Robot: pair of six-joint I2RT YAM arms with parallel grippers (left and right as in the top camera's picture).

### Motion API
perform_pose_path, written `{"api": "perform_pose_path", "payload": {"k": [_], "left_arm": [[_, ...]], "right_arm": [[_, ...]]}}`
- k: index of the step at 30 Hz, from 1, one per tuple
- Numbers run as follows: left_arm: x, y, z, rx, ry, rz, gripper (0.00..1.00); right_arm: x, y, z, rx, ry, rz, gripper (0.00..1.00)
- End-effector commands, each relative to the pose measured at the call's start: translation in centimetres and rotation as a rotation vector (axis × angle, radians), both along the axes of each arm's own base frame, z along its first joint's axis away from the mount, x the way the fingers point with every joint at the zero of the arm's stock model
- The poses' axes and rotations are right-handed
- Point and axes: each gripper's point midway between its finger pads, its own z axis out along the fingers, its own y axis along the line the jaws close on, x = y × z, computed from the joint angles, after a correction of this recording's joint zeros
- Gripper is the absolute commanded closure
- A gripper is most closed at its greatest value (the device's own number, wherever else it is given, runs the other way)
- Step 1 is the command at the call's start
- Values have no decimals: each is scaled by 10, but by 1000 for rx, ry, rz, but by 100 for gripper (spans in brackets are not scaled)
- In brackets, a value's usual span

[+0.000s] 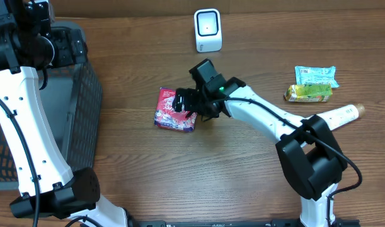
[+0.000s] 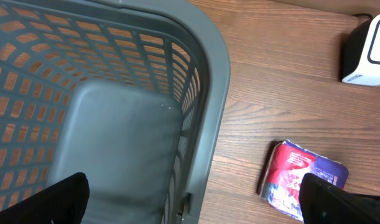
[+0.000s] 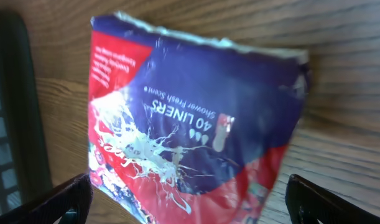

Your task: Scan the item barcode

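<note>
A brown wood-grain table [image 1: 179, 180] is filling the overhead view from edge to edge, its grain running left to right. Soft, even light is falling across the boards, and shadows are staying faint. On the table's left side a grey plastic lattice basket [image 1: 85, 107] is sitting, with the wood showing through its open walls.

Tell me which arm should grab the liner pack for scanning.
Right. The right hand is open directly over the liner pack; the left hand hangs over the grey basket, farther from it.
</note>
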Motion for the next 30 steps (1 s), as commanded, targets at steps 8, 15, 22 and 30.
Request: {"api": "perform_pose_path", "payload": {"k": [8, 15, 22, 30], "left_arm": [[0, -4, 3, 5, -10, -24, 1], [0, -4, 3, 5, -10, -24, 0], [0, -4, 3, 5, -10, -24, 1], [0, -4, 3, 5, -10, -24, 0]], "right_arm": [[4, -5, -24, -74, -8, -14, 20], [5, -7, -26, -88, -13, -20, 47], [-2, -1, -9, 27, 62, 31, 77], [15, -52, 27, 35, 89, -13, 83]]}}
